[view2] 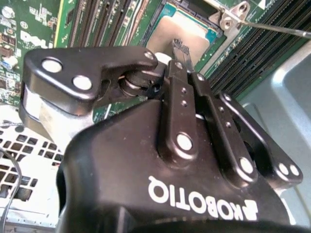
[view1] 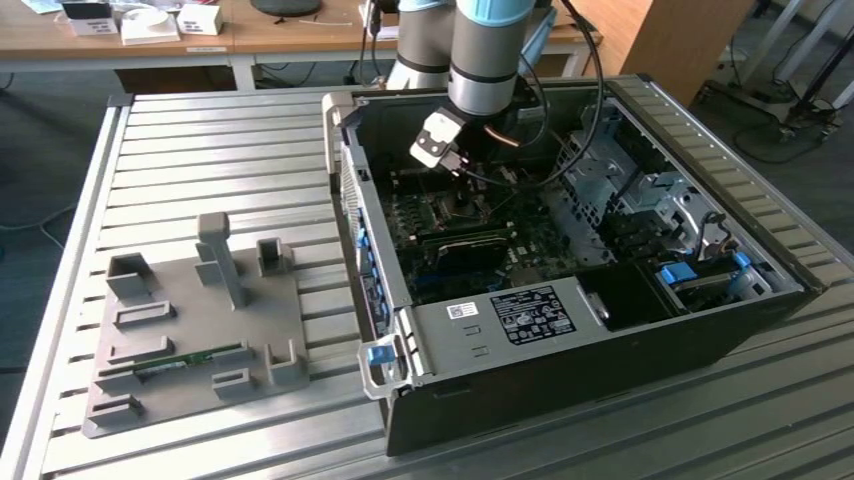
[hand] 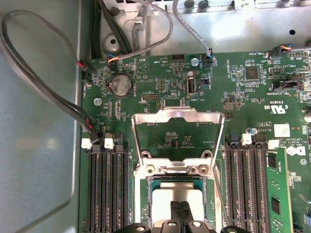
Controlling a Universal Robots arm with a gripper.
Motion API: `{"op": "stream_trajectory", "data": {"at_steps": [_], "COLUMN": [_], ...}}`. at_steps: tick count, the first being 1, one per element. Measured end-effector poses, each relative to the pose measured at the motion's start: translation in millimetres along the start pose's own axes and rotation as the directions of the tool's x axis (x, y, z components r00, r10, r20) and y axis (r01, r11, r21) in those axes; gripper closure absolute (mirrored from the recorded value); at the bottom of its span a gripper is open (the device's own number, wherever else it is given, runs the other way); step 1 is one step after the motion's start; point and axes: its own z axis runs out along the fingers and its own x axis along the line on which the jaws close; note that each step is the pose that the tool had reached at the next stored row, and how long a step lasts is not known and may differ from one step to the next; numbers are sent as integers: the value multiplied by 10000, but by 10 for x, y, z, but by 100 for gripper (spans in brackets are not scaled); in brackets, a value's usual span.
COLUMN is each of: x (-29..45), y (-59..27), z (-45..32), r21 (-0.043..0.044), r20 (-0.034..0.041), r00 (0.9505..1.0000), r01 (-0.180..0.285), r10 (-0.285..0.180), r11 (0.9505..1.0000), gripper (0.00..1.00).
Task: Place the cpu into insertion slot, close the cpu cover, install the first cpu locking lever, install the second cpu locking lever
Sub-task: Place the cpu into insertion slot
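The cpu (hand: 177,196) lies flat in the insertion slot (hand: 147,200) of the green motherboard (hand: 243,97), its silver-grey top (view2: 187,30) facing up. The cpu cover (hand: 178,113) is swung open, its frame tilted back from the hinge at the slot's edge. My gripper (hand: 180,209) hovers just over the cpu with its black fingers pressed together and nothing between them; the fingertips (view2: 181,47) point at the chip. A thin wire locking lever (view2: 277,28) sticks out beside the slot. In the exterior view my gripper (view1: 461,165) reaches down into the open computer case (view1: 561,340).
Long black memory slots (hand: 107,189) flank the socket on both sides, one with a green module (hand: 274,194). Grey cables (hand: 48,92) loop along the case wall. A grey fixture plate (view1: 200,320) lies on the slatted metal table (view1: 200,150) at the exterior view's left.
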Motion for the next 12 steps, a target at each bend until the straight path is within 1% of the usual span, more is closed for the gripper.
{"op": "stream_trajectory", "data": {"at_steps": [6, 12], "x": [-1, -2], "y": [-3, -4], "z": [51, 59], "r21": [1, 0], "r20": [0, 1], "r00": [10000, 10000], "r01": [1, 1], "r10": [-1, -1], "r11": [10000, 10000], "gripper": [89, 89]}}
